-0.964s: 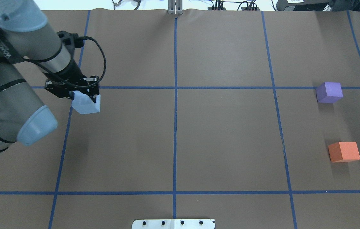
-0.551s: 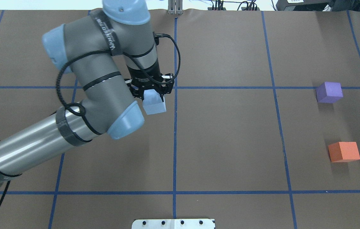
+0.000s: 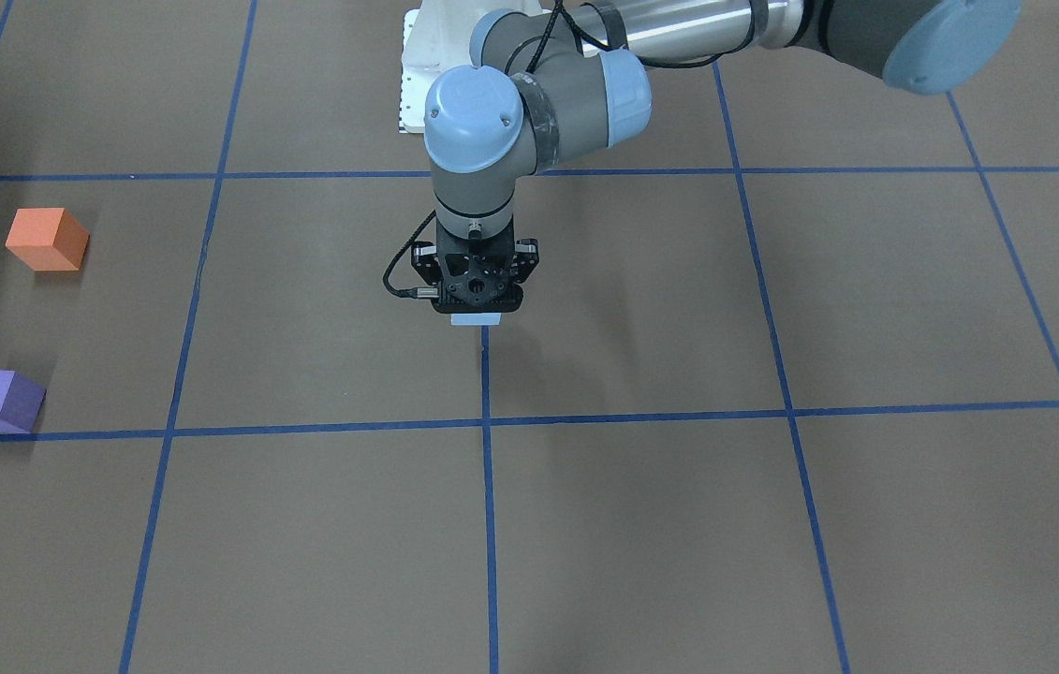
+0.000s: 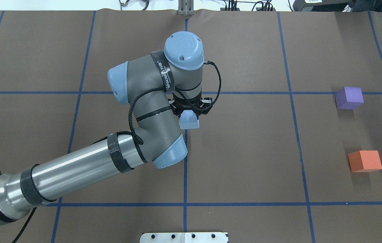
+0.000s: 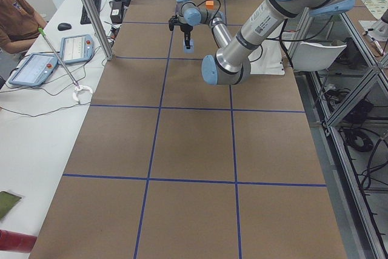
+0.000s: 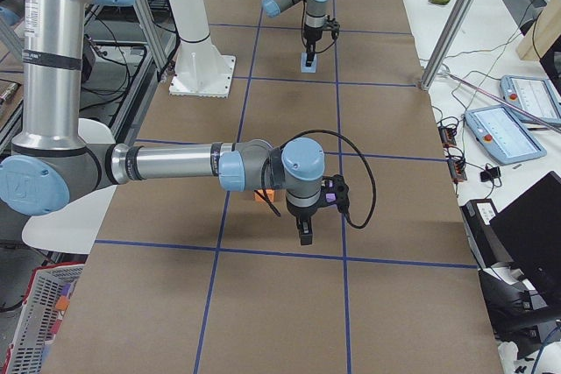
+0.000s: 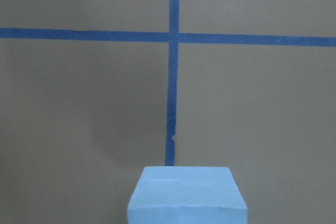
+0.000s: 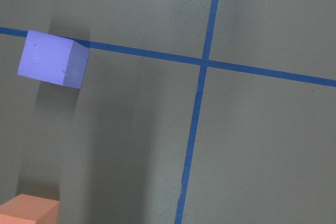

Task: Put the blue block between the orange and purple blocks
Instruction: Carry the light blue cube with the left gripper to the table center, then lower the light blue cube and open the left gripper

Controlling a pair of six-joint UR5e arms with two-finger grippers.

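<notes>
A: Overhead exterior: the left arm (image 4: 143,135) now reaches to the table's (image 4: 245,152) middle line, where a second ago it sat far over on its own side. You are mid-carry.

B: And the left gripper (image 4: 190,113)?

A: Its fingers are clamped on the blue block (image 4: 189,120), held clear of the table over the centre tape line. The wrist view shows the block's top low in frame.

B: Targets?

A: Purple block (image 4: 349,98) and orange block (image 4: 364,161) have not moved, well apart on the far side with a bare gap between them. You are nearly at the set-down spot, mid-table.

B: Right gripper (image 6: 304,236)?

A: It hangs near those two blocks, seen only side-on; I cannot tell how its fingers stand.
</notes>
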